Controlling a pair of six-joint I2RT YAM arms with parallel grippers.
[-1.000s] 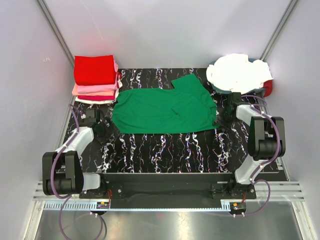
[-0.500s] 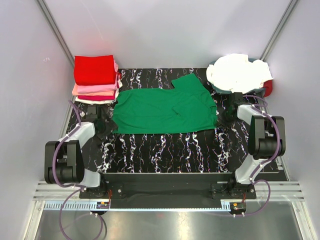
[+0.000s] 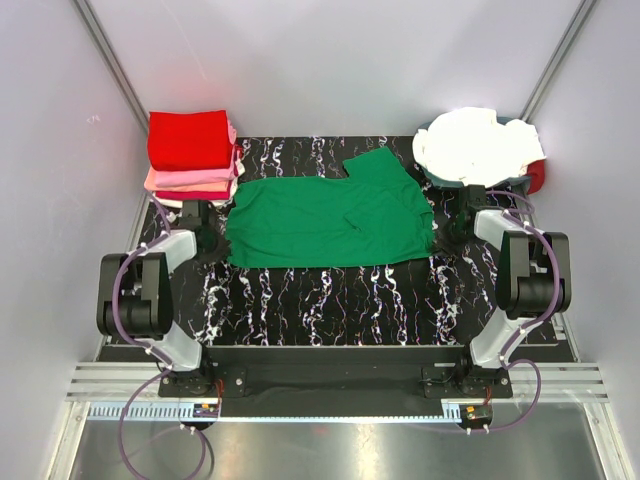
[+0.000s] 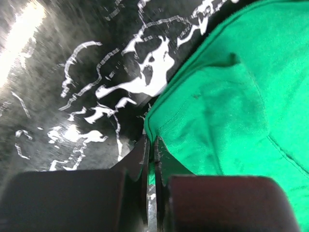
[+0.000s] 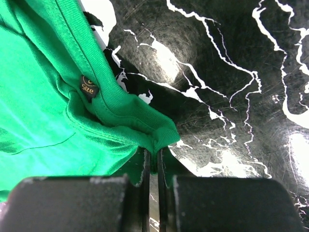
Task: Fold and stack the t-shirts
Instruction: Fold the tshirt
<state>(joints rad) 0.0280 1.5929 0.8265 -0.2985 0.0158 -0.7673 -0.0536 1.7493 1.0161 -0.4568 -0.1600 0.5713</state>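
Note:
The bright green t-shirt [image 3: 320,215] lies folded in half lengthwise on the black white-veined mat [image 3: 330,295]. My left gripper [image 3: 212,240] sits at the shirt's left edge. In the left wrist view that gripper [image 4: 151,145] is shut on the green hem [image 4: 227,106]. My right gripper [image 3: 440,238] is at the shirt's right edge. In the right wrist view it [image 5: 154,152] is shut on a bunched fold of the collar edge [image 5: 159,130], near the size tag [image 5: 89,87]. Folded t-shirts are stacked at the back left, red [image 3: 190,138] on top of pink [image 3: 190,180].
A heap of white cloth [image 3: 475,145] fills a dark basket [image 3: 480,183] at the back right, with a bit of red cloth [image 3: 538,176] beside it. Grey walls close in both sides and the back. The arm bases stand at the mat's near edge.
My left arm swung in from the mat's left side to the shirt's left edge and its jaws closed on the hem. The right gripper shifted slightly at the right edge.

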